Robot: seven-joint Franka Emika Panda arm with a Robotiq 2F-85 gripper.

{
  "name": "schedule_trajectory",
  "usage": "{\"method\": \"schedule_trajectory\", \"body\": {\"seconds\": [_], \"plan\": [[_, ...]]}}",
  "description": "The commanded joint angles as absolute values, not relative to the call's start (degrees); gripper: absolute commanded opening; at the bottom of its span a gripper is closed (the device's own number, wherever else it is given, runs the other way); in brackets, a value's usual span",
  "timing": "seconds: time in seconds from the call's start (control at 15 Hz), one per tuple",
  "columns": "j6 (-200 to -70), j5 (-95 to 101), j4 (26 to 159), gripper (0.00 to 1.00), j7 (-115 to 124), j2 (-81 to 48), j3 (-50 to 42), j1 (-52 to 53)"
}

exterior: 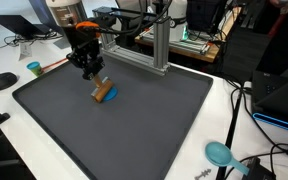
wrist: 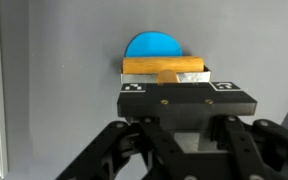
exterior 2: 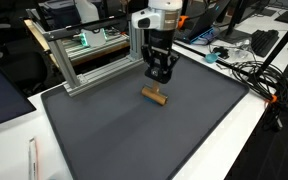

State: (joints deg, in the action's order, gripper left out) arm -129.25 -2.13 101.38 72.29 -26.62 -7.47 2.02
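Note:
A short wooden roller hangs above the dark grey mat (exterior: 154, 120), over a small blue disc (exterior: 113, 98). My gripper (exterior: 90, 72) holds the roller by its handle, pointing down. From the opposite side the roller (exterior 2: 155, 95) sits directly under the gripper (exterior 2: 160, 78). In the wrist view the roller (wrist: 164, 65) runs across just past the gripper body, with the blue disc (wrist: 152, 44) beyond it. The marked plate hides the fingertips.
A metal frame (exterior: 159, 45) stands at the mat's back edge and shows again as the frame (exterior 2: 94, 60). A teal scoop (exterior: 220, 153), cables (exterior 2: 249, 70) and a black mouse (exterior: 2, 81) lie on the white table around the mat.

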Motion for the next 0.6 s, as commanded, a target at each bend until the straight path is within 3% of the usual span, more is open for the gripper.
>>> {"method": "schedule_trajectory", "body": {"seconds": [0.0,0.53], "plan": [[-133.43,0.80,102.43,0.22,71.56,-31.08,-8.20,2.41],[-132.72,-2.90,102.69,0.22,59.22,-30.12,-5.27,0.77]]}}
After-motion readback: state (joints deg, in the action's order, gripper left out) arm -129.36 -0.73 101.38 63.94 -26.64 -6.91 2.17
